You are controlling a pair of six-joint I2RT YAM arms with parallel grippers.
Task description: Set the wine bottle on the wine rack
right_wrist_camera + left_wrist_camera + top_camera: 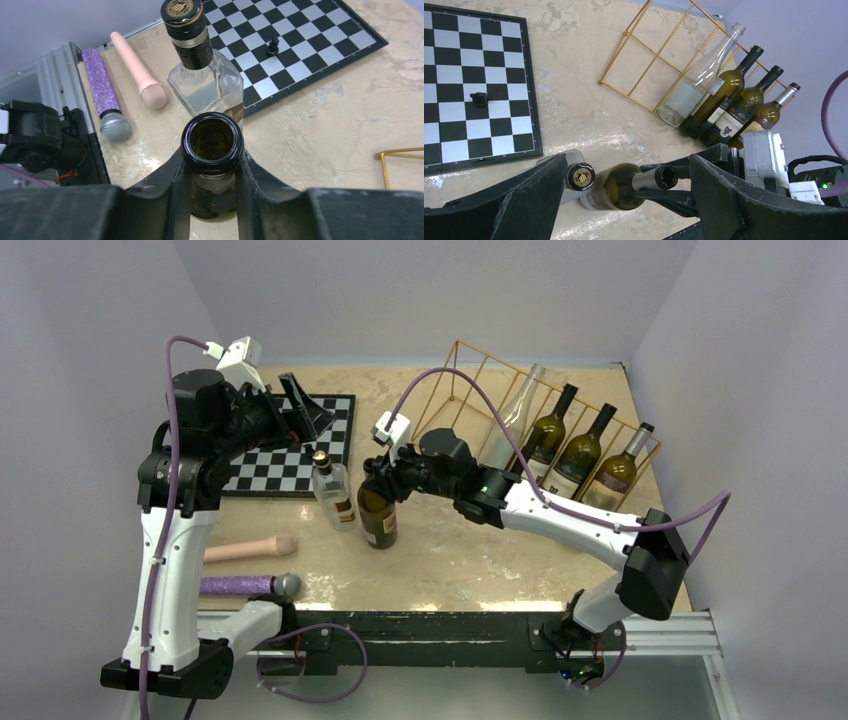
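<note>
A dark green wine bottle point(378, 518) stands upright near the table's middle, open-mouthed. My right gripper point(376, 480) is shut on its neck, just under the lip; in the right wrist view both fingers point(182, 172) press the neck of the bottle point(212, 137). The gold wire wine rack point(462, 375) stands at the back right and holds a clear bottle point(512, 420) and three dark bottles point(583, 452); its left slots are bare. My left gripper point(303, 415) is open and empty, raised over the chessboard. The left wrist view looks down on the bottle point(616, 187) and the rack point(626, 34).
A clear square spirit bottle point(333, 492) with a black cap stands right beside the wine bottle's left. A chessboard point(285, 465) with one black piece point(479, 98) lies at the back left. A pink microphone point(250, 548) and a purple one point(245, 585) lie at the front left.
</note>
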